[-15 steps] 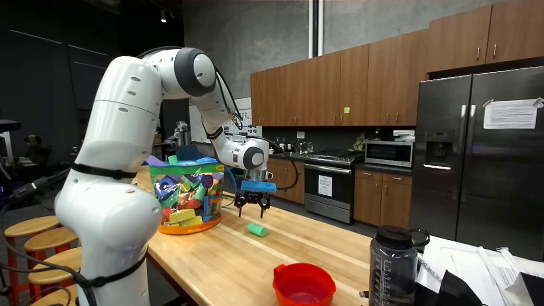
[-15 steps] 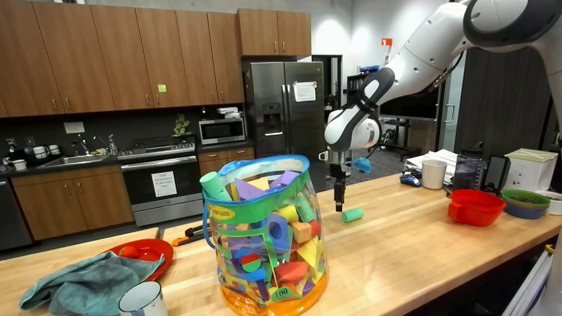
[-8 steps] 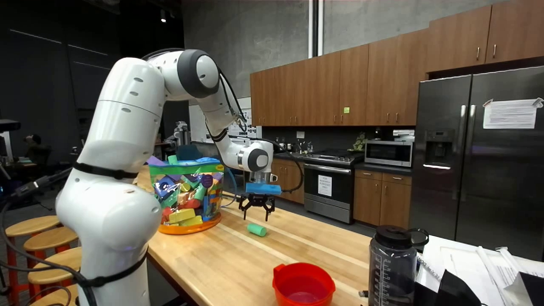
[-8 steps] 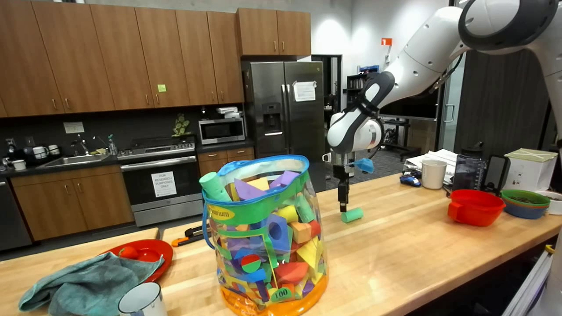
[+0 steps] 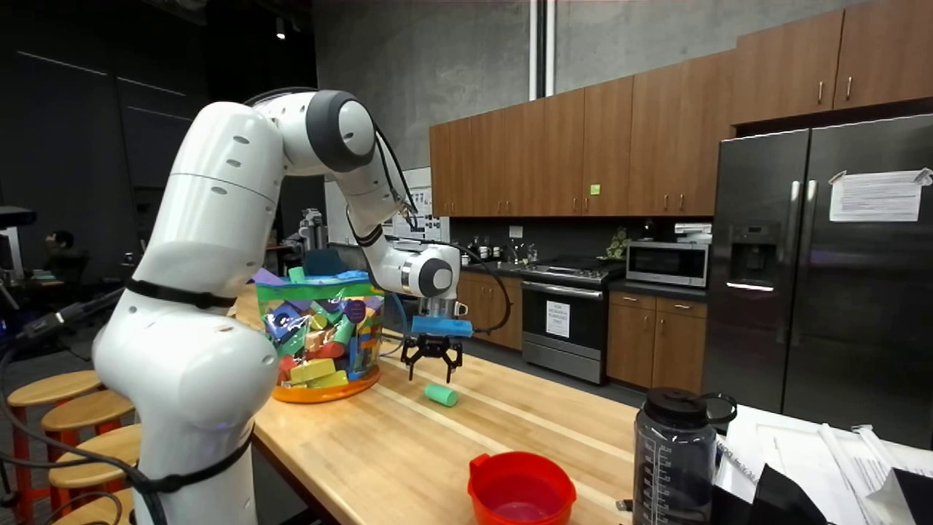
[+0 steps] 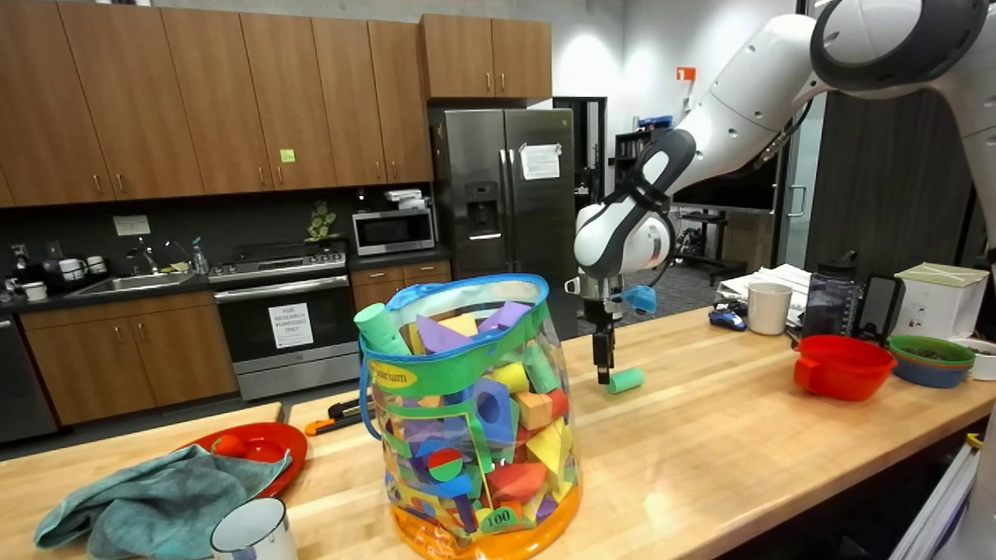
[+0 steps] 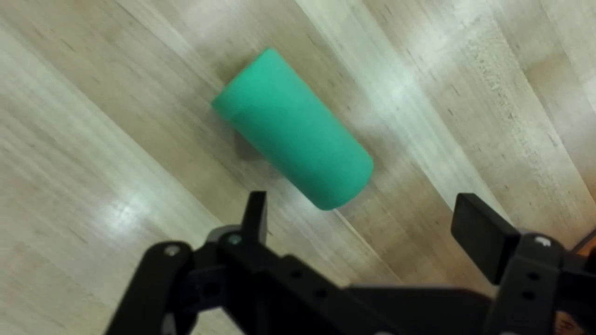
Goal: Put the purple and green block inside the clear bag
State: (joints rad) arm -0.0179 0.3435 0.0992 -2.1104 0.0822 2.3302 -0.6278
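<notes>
Wrist view shows empty gripper (image 7: pixel 361 208) spread wide; in an exterior view fingers (image 6: pixel 603 356) overlap

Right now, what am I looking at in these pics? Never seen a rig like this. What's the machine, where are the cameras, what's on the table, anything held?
The big white machine is a robot arm. At its end sits a black gripper, with two fingers for pinching things. The room-wide pictures come from two cameras standing outside the robot; the close-up comes from a camera on its wrist, looking down.

The wooden table carries a green block, a cylinder lying on its side, a clear bag stuffed with coloured blocks, and a red bowl. An exterior view also shows a red plate partly covered by a cloth.

Nothing is held: the gripper is open, and the green block lies on the table.
</notes>
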